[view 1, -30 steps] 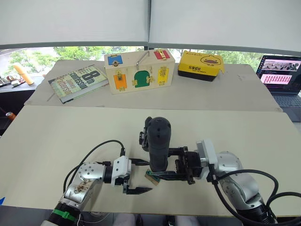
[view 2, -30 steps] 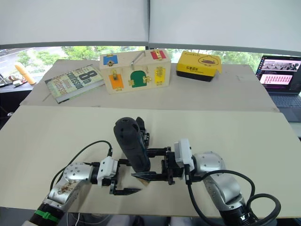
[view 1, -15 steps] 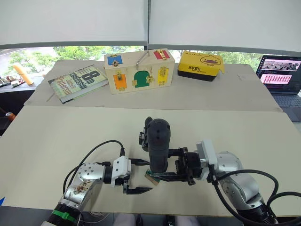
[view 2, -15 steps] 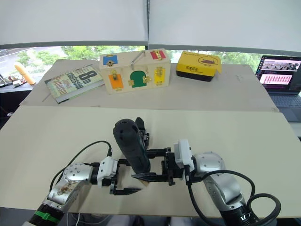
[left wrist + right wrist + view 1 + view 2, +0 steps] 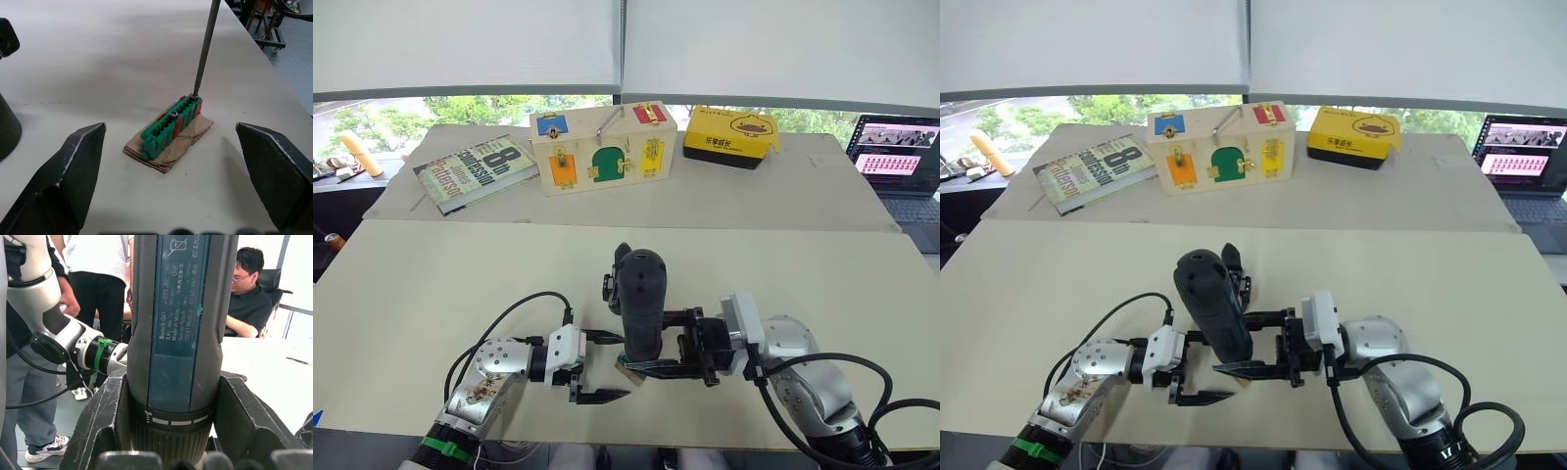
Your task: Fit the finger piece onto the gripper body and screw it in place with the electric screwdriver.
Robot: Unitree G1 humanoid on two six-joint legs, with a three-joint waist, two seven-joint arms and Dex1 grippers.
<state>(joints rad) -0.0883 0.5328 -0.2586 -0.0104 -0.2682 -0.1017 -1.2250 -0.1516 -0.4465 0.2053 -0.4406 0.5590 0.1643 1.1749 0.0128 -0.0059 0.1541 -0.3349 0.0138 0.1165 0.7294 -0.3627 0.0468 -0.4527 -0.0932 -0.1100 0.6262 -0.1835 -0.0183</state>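
Observation:
My right gripper (image 5: 644,341) is shut on the electric screwdriver (image 5: 641,299), a thick dark cylinder held upright over the near middle of the table. Its thin metal bit (image 5: 205,49) comes down onto one end of a green toothed block (image 5: 168,126) with a screw in it, lying on a scrap of cardboard (image 5: 188,139). My left gripper (image 5: 625,367) is open, one finger on each side of that block and clear of it. The black gripper body (image 5: 1232,269) stands just behind the screwdriver, mostly hidden by it. The finger piece is hidden.
At the back of the table lie a book (image 5: 475,171), a wooden lock box (image 5: 602,147) and a yellow box (image 5: 729,135). A laptop (image 5: 896,157) sits at the far right. People (image 5: 244,293) are beside the table. The table's front edge (image 5: 636,443) is close below my grippers.
The screwdriver's top has leaned very slightly to the left. Both grippers stay where they were.

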